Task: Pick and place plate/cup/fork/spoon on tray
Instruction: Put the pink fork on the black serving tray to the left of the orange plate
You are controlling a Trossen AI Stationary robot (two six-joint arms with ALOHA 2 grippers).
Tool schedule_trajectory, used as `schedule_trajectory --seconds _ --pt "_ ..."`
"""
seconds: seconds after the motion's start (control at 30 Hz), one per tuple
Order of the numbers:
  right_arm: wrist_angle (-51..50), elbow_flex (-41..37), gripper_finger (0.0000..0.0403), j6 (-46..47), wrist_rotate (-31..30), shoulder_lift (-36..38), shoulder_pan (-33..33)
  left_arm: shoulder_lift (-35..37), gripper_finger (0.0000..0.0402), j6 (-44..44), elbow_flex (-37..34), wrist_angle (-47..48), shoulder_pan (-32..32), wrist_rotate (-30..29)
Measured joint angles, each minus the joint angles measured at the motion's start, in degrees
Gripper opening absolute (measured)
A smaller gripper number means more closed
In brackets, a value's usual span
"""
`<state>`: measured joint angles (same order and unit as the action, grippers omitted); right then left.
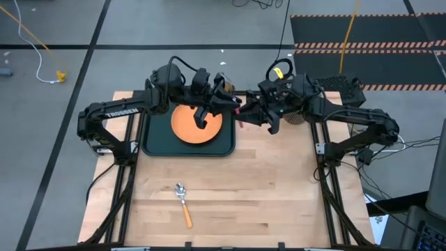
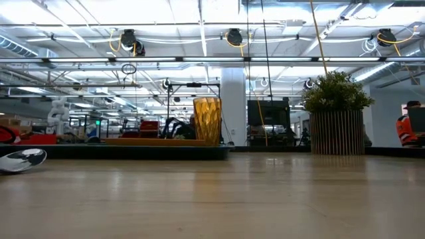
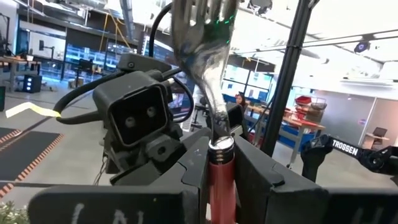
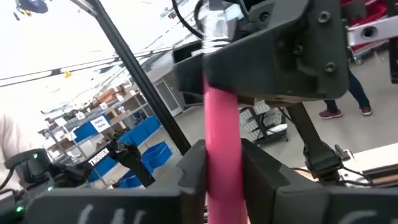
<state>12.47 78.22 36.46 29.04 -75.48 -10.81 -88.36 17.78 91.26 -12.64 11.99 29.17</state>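
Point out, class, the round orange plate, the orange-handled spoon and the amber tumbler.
Round flat orange plate (image 1: 189, 129): high view, its bare left half.
Small orange-handled metal spoon (image 1: 184, 206): high view, where bowl meets handle.
Translucent amber tumbler (image 2: 207, 121): low view, its side wall.

bright overhead strip lights — ceiling glare | wrist views blurred close-up | table (image 2: 265, 199) evenly lit

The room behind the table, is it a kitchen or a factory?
Probably a big workshop or lab, not a kitchen: cable reels hang from the ceiling, blue storage bins fill shelves, and hazard-striped mats cover the floor.
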Motion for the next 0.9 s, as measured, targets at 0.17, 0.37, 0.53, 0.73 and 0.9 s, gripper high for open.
schedule_trajectory --seconds 0.17,0.37,0.53,0.73,0.9 --pt "-0.1 0.0 0.0051 -0.5 0.0 0.0 0.0 0.0 0.0061 -0.1 0.0 0.2 0.0 -0.4" --pt "-0.1 0.0 0.0060 -1.1 -1.9 0.1 0.0 0.1 0.0063 -0.3 0.0 0.3 -0.2 -3.8" --pt "-0.9 0.0 0.0053 -2.4 -6.0 0.0 0.0 0.1 0.0103 -0.5 0.0 0.9 -0.6 -9.7" --pt "-0.7 0.0 0.0054 -4.0 -9.7 0.2 0.0 0.9 0.0173 0.4 0.0 1.1 -0.9 -14.5" --pt "-0.8 0.0 0.0054 -5.5 -12.8 0.7 0.0 2.5 0.0209 0.6 0.0 4.8 -0.9 -19.9"
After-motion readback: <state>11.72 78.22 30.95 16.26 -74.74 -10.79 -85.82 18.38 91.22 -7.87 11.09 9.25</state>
